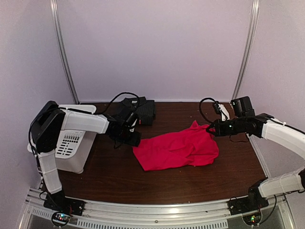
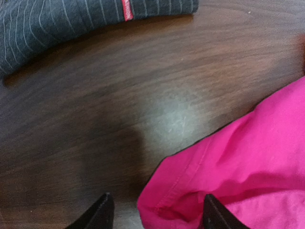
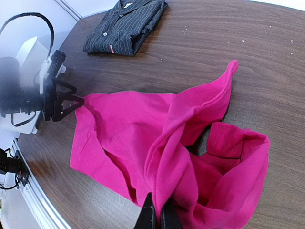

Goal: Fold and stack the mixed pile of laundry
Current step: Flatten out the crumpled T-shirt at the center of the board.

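Observation:
The red T-shirt (image 1: 178,148) lies crumpled on the middle of the dark table; it also shows in the left wrist view (image 2: 238,167) and the right wrist view (image 3: 143,143). The pinstriped shirt (image 1: 139,109) lies folded at the back; it also shows in the left wrist view (image 2: 57,21) and the right wrist view (image 3: 126,26). My left gripper (image 2: 155,214) is open, its jaws either side of the T-shirt's left corner (image 1: 136,139). My right gripper (image 3: 157,217) is shut on a fold of the T-shirt, lifting its right edge (image 1: 209,129).
A white slotted bin (image 1: 71,143) stands at the left edge of the table beside the left arm. A metal rail (image 1: 152,210) runs along the near edge. Pale walls enclose the back and sides.

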You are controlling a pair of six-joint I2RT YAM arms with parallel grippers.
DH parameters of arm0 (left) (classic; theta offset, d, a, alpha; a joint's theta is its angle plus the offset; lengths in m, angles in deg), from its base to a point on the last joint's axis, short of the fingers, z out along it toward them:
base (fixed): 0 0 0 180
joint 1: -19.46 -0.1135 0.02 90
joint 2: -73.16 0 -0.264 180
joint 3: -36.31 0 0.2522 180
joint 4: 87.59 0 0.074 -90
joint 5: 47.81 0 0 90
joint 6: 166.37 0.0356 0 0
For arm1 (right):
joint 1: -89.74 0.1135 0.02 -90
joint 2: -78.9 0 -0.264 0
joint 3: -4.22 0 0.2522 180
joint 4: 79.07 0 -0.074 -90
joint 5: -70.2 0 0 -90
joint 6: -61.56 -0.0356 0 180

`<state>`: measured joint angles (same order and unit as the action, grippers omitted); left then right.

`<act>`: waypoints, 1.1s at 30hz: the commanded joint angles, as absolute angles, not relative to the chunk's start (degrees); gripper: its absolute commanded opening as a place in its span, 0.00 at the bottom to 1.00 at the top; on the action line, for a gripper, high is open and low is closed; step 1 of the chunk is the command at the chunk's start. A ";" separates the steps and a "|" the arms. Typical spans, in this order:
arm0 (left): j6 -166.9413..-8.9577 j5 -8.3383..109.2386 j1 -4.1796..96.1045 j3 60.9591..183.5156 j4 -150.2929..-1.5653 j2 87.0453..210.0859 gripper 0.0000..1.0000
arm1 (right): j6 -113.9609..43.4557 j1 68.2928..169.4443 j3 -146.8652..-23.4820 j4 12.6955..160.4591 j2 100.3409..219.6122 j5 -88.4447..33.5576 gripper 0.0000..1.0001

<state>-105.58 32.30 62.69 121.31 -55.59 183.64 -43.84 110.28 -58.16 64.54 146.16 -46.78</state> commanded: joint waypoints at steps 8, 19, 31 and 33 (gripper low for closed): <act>-105.51 40.47 61.91 110.82 -59.33 171.24 0.00 | -41.29 110.48 -69.78 57.11 138.38 -42.87 0.00; -95.25 48.68 58.51 100.75 -61.79 139.41 0.00 | -34.65 109.90 -93.38 46.64 136.30 -24.24 0.00; -103.78 35.63 55.93 101.47 -54.30 154.08 0.03 | -34.34 108.05 -93.22 58.89 174.15 -29.08 0.15; -105.07 29.86 55.26 102.65 -50.71 154.93 0.14 | -34.81 108.07 -95.32 54.46 177.71 -29.34 0.35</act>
